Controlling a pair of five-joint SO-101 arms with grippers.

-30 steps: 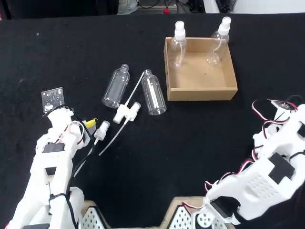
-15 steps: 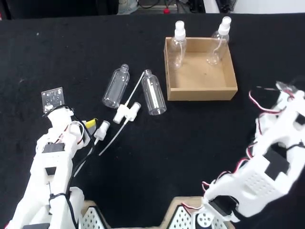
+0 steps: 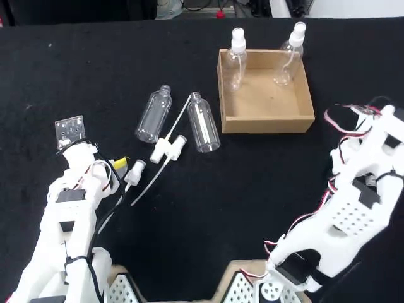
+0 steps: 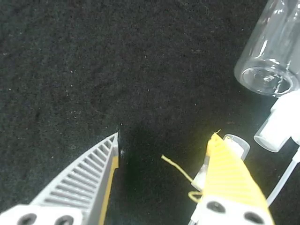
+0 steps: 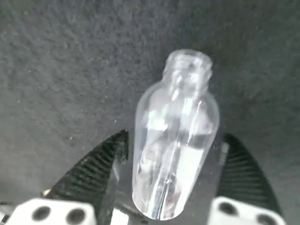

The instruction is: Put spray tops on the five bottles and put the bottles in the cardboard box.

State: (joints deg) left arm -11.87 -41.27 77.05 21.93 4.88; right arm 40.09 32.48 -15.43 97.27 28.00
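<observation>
**Right gripper** (image 5: 176, 136): the jaws stand open around an uncapped clear bottle (image 5: 174, 140). Its long axis runs straight out along the jaws. The base sits deep between them, and the open threaded neck points away, past the fingertips. The bottle appears to rest on the black cloth (image 5: 56, 70), though the wrist view does not settle this.

**Left gripper** (image 4: 165, 137): the jaws are spread and hold nothing, with the tips close to the cloth. One spray top (image 4: 233, 143) lies just outside the yellow jaw, at its tip. A second spray top (image 4: 276, 126) and a bottle base (image 4: 268, 70) lie beyond that jaw.

**Ahead of the left jaws:** the first lying bottle (image 3: 153, 115) and second lying bottle (image 3: 203, 121) rest on their sides, uncapped, necks pointing away from the jaws.

**Cardboard box** (image 3: 268, 124): it contains one capped bottle (image 3: 237, 60) and another capped bottle (image 3: 289, 60). Both stand upright against the far wall with spray tops fitted.
</observation>
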